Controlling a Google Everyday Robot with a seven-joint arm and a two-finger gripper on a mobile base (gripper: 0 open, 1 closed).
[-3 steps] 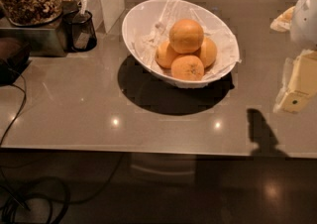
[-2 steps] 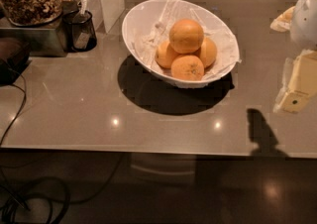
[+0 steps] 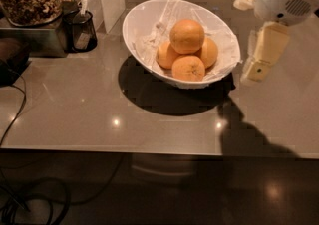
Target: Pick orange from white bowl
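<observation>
Just right of the white bowl (image 3: pixel 141 24), the gripper (image 3: pixel 246 37) hangs over the table (image 3: pixel 75 114), holding nothing.

Camera view: the orange (image 3: pixel 187 35) sits on top of three other oranges (image 3: pixel 188 67) in the bowl, which is lined with crumpled white paper (image 3: pixel 224 45). The gripper is beside the bowl's right rim, apart from the fruit. Its two cream fingers (image 3: pixel 261 55) seem to stand apart, though the upper one is partly hidden behind the white wrist. A dark glass cup (image 3: pixel 81 31) stands near the bowl's left side.
</observation>
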